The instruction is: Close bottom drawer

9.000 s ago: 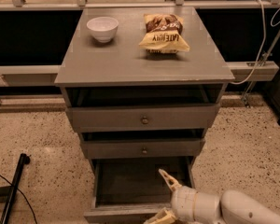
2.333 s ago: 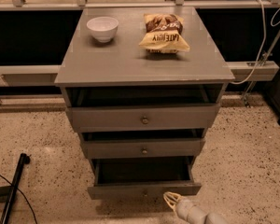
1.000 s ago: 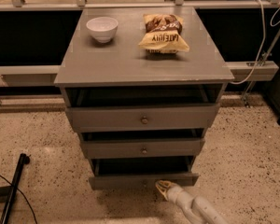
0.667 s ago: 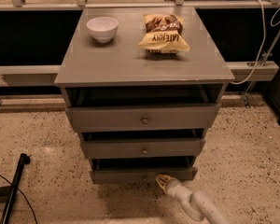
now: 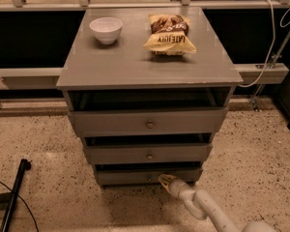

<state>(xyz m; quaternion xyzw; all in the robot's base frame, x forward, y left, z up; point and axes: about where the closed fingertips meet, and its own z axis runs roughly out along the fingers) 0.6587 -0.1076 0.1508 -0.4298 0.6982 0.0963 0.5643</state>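
Gripper (image 5: 166, 180), opening not discernible, sat tip-first against the bottom drawer (image 5: 125, 177) front right of centre, well below the worktop's (image 5: 135, 69) front edge, presumably to push it home; the drawer was nearly flush, a thin dark gap above.

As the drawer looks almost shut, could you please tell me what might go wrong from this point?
The hand presses low on the bottom drawer front, just right of centre, so the drawer might skew and jam. Pushing too hard could nudge the whole cabinet and shake the bowl and chip bag on top.
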